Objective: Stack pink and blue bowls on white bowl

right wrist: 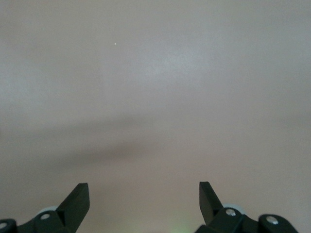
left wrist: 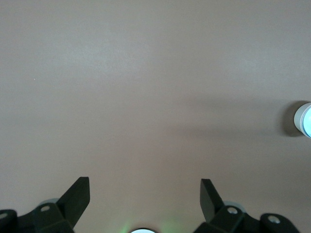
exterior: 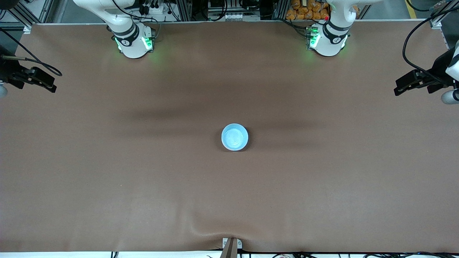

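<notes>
Fingers [left wrist: 77, 196] spread wide, well apart from the blue bowl [exterior: 235, 137].

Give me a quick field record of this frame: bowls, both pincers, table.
bowls visible: one stack mid-table, blue bowl on top, seen from above
pink and white bowls: not separately visible; from above I cannot tell what sits under the blue one
left pincer: open, empty, over the left arm's end of the table, waiting
right pincer: open, empty, over the right arm's end of the table
table: brown cover, a wrinkle at the edge nearest the front camera
contact: neither pincer touches a bowl
</notes>
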